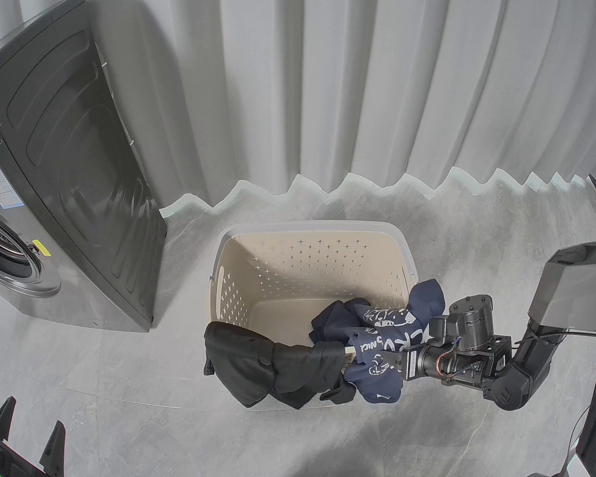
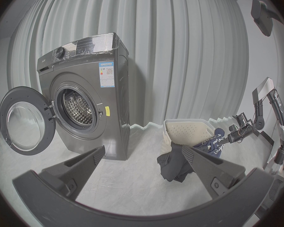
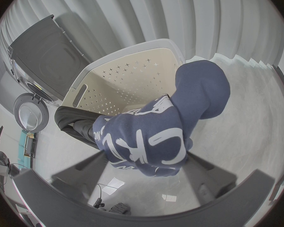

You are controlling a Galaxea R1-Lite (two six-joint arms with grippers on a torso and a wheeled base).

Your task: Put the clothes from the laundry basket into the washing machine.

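Observation:
A cream laundry basket [image 1: 314, 228] stands on the floor in the middle of the head view. A black garment [image 1: 265, 366] hangs over its near rim. A navy garment with white print [image 1: 385, 339] is bunched at the basket's near right corner, and my right gripper [image 1: 372, 363] is closing on it, fingertips buried in the cloth. From the right wrist, the navy garment [image 3: 157, 136] bulges between the fingers [image 3: 208, 174]. My left gripper [image 1: 34, 415] is open and holds nothing, low at the near left, far from the basket. The washing machine [image 2: 85, 101] has its door [image 2: 25, 120] swung open.
The washing machine [image 1: 66, 187] stands to the left of the basket, against a pale pleated curtain [image 1: 351, 74]. Bare grey floor [image 1: 139, 385] lies between machine and basket. Small papers and a cable [image 3: 112, 186] lie on the floor below the right gripper.

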